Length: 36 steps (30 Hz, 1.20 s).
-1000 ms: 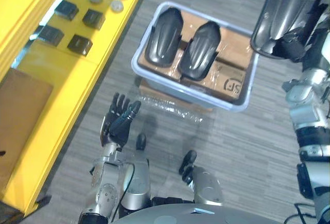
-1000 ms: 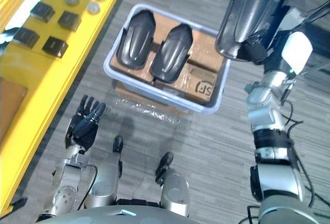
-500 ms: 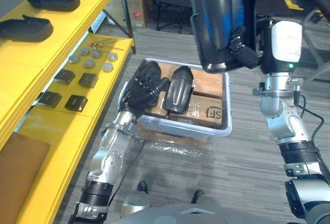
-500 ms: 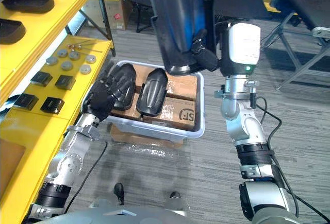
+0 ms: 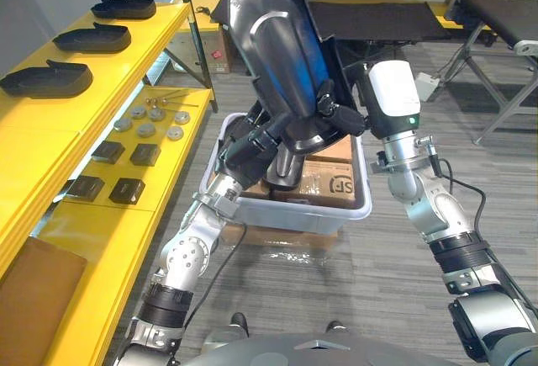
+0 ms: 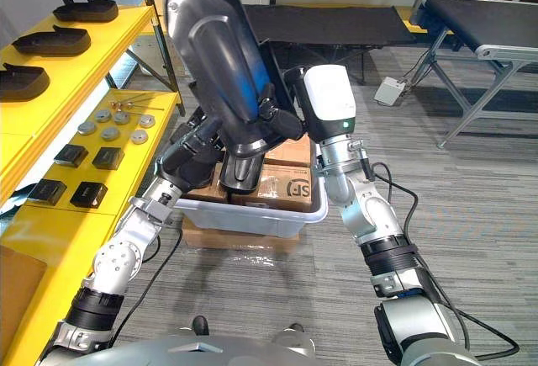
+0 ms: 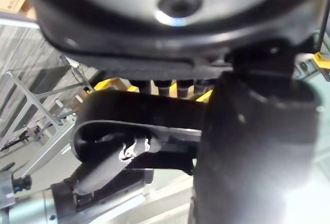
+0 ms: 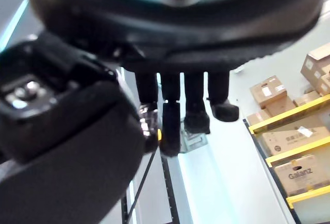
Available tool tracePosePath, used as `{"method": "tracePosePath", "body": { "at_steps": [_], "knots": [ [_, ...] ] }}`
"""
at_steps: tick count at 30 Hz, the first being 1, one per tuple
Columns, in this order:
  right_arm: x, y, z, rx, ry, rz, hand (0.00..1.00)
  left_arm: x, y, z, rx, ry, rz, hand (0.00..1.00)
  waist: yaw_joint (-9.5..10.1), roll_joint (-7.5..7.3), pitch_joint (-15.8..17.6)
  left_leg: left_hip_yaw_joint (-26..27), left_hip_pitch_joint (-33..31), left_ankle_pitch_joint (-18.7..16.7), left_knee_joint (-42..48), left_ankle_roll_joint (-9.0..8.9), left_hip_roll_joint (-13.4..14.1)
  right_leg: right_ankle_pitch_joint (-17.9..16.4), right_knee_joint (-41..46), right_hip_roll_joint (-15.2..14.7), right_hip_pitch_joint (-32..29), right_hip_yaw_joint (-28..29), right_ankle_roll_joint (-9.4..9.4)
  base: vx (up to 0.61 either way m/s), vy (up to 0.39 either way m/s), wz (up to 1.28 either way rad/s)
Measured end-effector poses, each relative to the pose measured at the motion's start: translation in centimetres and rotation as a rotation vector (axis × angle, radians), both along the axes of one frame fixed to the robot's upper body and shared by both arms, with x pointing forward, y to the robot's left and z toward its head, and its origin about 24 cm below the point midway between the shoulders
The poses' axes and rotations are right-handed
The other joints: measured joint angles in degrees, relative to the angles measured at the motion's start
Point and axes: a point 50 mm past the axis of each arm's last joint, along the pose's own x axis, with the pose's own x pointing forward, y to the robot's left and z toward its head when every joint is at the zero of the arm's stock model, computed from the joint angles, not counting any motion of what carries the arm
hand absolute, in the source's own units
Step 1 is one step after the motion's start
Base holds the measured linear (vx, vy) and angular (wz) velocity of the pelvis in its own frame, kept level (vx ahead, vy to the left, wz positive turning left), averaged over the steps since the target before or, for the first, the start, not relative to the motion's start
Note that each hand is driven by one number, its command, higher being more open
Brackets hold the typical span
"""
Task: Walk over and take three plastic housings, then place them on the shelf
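A large black plastic housing (image 5: 273, 42) is held up in the air above the grey bin (image 5: 294, 213), tilted toward the shelf. My right hand (image 5: 326, 122) is shut on its lower right edge. My left hand (image 6: 195, 149) reaches up from below, and its fingers and thumb are open at the housing's lower rim (image 7: 139, 112). Another black housing (image 6: 239, 168) lies in the bin on cardboard boxes (image 5: 332, 183), partly hidden by both hands. Three similar housings (image 5: 46, 80) sit on the top level of the yellow shelf (image 5: 34, 143) at the left.
The shelf's lower level carries grey discs (image 5: 155, 122) and small black blocks (image 5: 126, 189). The bin stands on a wrapped box on the grey floor. A black cot (image 5: 395, 21) stands behind the bin, and a conveyor frame (image 5: 504, 13) is at the far right.
The camera has tilted up. My right hand has swung the housing left, over the bin. My left hand has risen from the bin and is open at the housing's lower rim.
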Motion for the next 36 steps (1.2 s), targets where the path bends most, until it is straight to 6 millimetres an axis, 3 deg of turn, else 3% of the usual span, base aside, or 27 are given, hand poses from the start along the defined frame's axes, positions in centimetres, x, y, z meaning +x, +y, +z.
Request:
{"method": "tracePosePath", "body": {
  "at_steps": [8, 9, 17, 22, 30, 31, 36],
  "knots": [
    [-0.4, 1.4, -0.9, 0.004, 0.039, 0.075, 0.0, 0.2, -0.2, 0.1, 0.012, 0.016, 0.021, 1.0, -0.78, 0.11, -1.4, 0.0, -1.0, 0.7, 0.2, 0.42, -0.4, 1.4, -1.8, 0.0, -0.2, -0.2, -0.15, 0.01, 0.006, 0.0],
    [-0.5, 1.5, -1.1, 0.002, 0.045, 0.088, 0.0, 0.4, -0.2, 0.2, 0.042, 0.016, 0.039, 0.0, -0.73, 0.06, -1.4, 0.0, -1.0, 0.7, 0.2, 0.42, -0.4, 1.4, -1.7, 0.0, -0.2, -0.2, -0.16, 0.03, 0.011, 0.03],
    [-1.2, 1.9, -3.0, 0.035, 0.121, 0.09, 0.0, 0.9, -0.1, 0.5, 0.114, 0.066, 0.256, 0.0, -0.72, -0.3, -2.2, -0.2, -0.9, 0.6, 0.1, 0.4, -0.4, 1.4, -1.8, 0.0, 0.0, -0.5, -0.17, 0.01, 0.001, 0.01],
    [-1.7, 3.1, -3.0, 0.107, 0.086, 0.112, 0.0, 1.0, 0.6, 0.4, 0.13, 0.126, 0.44, 0.0, -0.67, -0.55, -2.4, -0.2, -0.9, 0.6, 0.0, 0.33, -0.4, 1.4, -1.8, 0.1, 0.0, -0.5, -0.18, 0.0, 0.0, 0.0],
    [-2.4, 4.0, -4.2, 0.196, 0.108, 0.107, 0.0, 0.9, 0.3, 0.6, 0.175, 0.106, 0.513, 0.0, -0.41, -1.22, -2.8, -0.1, -1.1, 0.5, 0.0, 0.3, -0.4, 1.4, -1.8, 0.1, -0.4, -0.4, -0.24, 0.0, 0.001, 0.0],
    [-2.5, 4.0, -4.2, 0.2, 0.106, 0.106, 1.0, 0.9, 0.2, 0.6, 0.17, 0.105, 0.51, 0.0, -0.41, -1.26, -2.8, 0.0, -1.2, 0.5, 0.0, 0.3, -0.4, 1.4, -1.8, 0.1, -0.6, -0.3, -0.24, 0.01, 0.006, -0.03],
    [-2.9, 4.2, -4.7, 0.25, 0.112, 0.105, 1.0, 0.9, 0.2, 0.6, 0.165, 0.105, 0.513, 0.0, -0.72, -1.79, -3.1, 0.2, -1.3, 0.5, 0.1, 0.29, -0.4, 1.4, -1.8, 0.2, -0.8, 0.0, -0.24, 0.0, 0.001, -0.03]
  ]
}}
